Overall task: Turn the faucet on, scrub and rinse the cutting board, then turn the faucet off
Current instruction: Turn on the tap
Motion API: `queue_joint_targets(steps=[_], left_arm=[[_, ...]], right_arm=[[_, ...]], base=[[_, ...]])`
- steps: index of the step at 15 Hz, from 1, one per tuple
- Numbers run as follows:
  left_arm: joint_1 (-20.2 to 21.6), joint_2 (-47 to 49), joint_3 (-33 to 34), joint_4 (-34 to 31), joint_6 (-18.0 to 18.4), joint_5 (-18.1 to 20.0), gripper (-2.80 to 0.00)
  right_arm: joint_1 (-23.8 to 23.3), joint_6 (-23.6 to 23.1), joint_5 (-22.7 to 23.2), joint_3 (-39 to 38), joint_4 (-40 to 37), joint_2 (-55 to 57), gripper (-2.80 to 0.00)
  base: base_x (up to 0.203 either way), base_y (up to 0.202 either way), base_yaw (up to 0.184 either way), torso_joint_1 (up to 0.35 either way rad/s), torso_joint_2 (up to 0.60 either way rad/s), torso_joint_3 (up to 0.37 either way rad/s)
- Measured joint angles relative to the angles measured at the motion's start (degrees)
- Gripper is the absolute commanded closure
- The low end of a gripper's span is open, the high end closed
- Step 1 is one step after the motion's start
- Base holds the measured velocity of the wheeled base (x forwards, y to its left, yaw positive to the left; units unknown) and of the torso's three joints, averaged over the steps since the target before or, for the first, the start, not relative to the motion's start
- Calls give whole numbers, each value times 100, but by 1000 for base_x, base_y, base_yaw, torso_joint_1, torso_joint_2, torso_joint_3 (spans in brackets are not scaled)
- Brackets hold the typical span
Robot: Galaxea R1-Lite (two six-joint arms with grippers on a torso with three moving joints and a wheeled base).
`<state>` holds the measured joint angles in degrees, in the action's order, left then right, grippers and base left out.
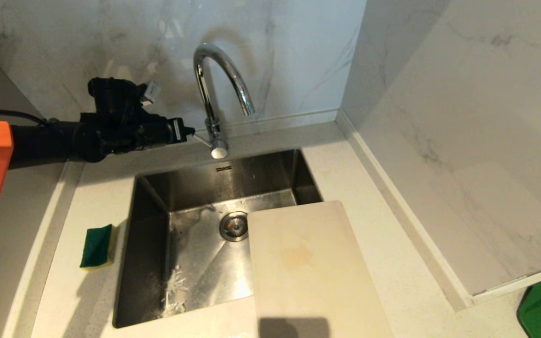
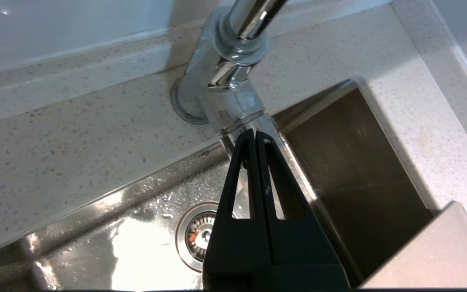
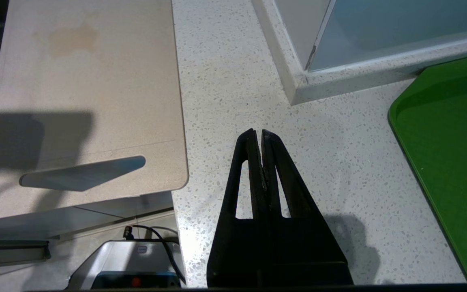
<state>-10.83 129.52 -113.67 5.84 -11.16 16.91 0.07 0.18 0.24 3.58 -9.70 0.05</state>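
Left tool (image 2: 254, 136), black fingers pressed together and empty, is pointing at the tall chrome gooseneck faucet (image 1: 217, 84), tips at its small side lever (image 1: 207, 143). Large off-white plastic cutting board (image 1: 310, 267) is lying over the sink's (image 1: 148, 244) right edge on the speckled surface (image 1: 383, 244), nearer the right tool (image 3: 258, 136), likewise closed.

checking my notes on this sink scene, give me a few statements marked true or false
1. The left gripper, jaws shut, is at the faucet lever. True.
2. Water is running from the spout. False: no stream shows.
3. The cutting board lies flat inside the sink. False: it rests across the sink's right rim and the counter.
4. The sponge sits on the counter left of the sink. True.
5. The right gripper holds the board. False: it is shut on nothing, above the counter beside it.
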Motion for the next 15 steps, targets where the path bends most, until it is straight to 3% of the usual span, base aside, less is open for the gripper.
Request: queue_joint_targets(steps=[7, 12, 15], left_arm=[[-102, 82, 11, -222, -30, 3, 0], [-155, -30, 5, -946, -49, -10, 0], [-174, -129, 17, -1038, -40, 19, 0]], right_arm=[[0, 0, 0, 0, 0, 0, 0], [0, 0, 0, 2, 0, 0, 0], [0, -2, -2, 0, 0, 0, 0]], base=[[0, 0, 0, 0, 0, 5], [0, 0, 0, 0, 0, 0], [0, 0, 0, 0, 0, 0]])
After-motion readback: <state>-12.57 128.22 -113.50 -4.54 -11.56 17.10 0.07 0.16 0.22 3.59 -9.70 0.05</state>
